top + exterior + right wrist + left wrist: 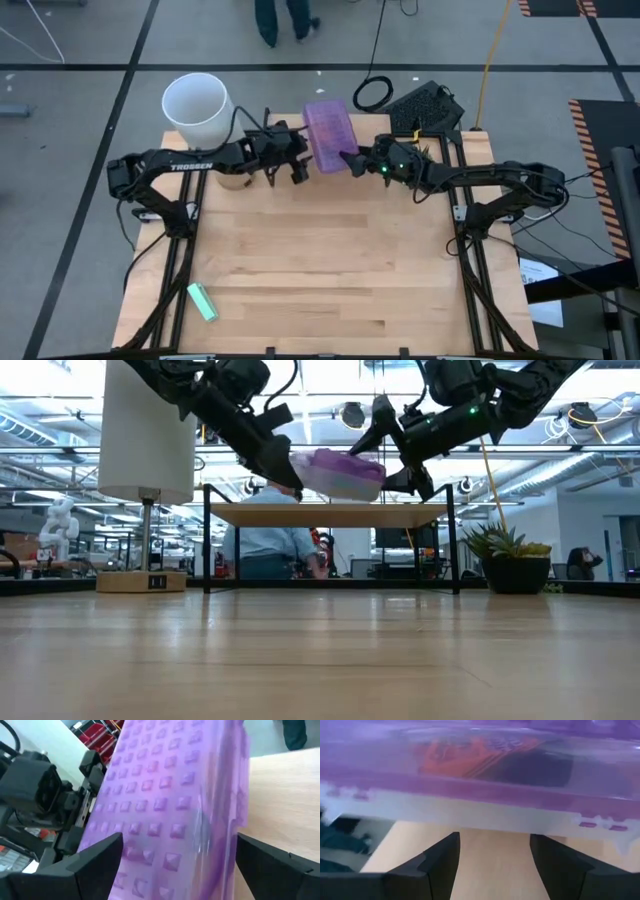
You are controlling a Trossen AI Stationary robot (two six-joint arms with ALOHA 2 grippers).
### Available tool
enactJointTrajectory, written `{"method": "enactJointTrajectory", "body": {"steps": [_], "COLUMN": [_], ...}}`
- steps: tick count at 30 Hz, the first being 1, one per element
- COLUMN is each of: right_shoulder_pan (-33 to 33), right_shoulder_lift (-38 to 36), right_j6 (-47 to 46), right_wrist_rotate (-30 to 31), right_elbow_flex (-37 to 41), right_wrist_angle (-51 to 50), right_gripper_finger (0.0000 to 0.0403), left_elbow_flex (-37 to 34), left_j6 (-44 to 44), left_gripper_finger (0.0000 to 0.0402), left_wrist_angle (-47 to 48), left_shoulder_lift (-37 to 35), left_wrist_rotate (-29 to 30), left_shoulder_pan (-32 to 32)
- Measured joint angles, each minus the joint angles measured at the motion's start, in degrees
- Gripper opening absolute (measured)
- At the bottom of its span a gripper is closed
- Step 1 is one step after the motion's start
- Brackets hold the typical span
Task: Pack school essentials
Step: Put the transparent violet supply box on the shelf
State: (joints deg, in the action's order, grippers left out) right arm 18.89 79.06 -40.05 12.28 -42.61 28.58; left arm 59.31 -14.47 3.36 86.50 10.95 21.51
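a small green block [203,301] lies near the counter's [330,260] front left corner, and a white-shaded lamp [198,108] stands at the far left corner. the left hand [297,160] sits at the far edge, fingers [437,865] spread open just beside a purple translucent case [329,135], with orange and dark shapes showing through its wall. the low view shows the case lifted off the counter. the right hand [352,160] meets the case's other side, fingers [90,865] wide around its studded lid, apparently gripping it
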Motion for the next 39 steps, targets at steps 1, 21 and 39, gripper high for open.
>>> {"method": "enactJointTrajectory", "body": {"steps": [1,21,39], "right_shoulder_pan": [0.0,-0.3,-6.0], "right_shoulder_lift": [0.0,-0.1,-7.3], "right_j6": [-0.1,-1.4,22.2], "right_wrist_rotate": [-0.1,1.2,6.7], "right_elbow_flex": [0.0,0.0,0.0], "right_wrist_angle": [-0.2,0.0,0.9], "right_gripper_finger": [0.0359,0.0359,0.0358], "left_elbow_flex": [0.0,0.2,0.2], "left_j6": [0.0,-0.4,1.3], "left_gripper_finger": [0.0246,0.0246,0.0246], "left_wrist_angle": [0.0,7.1,12.1], "left_shoulder_lift": [0.0,-0.1,-1.8], "left_wrist_rotate": [0.5,6.9,11.9], "left_shoulder_pan": [0.0,0.3,-1.1]}}
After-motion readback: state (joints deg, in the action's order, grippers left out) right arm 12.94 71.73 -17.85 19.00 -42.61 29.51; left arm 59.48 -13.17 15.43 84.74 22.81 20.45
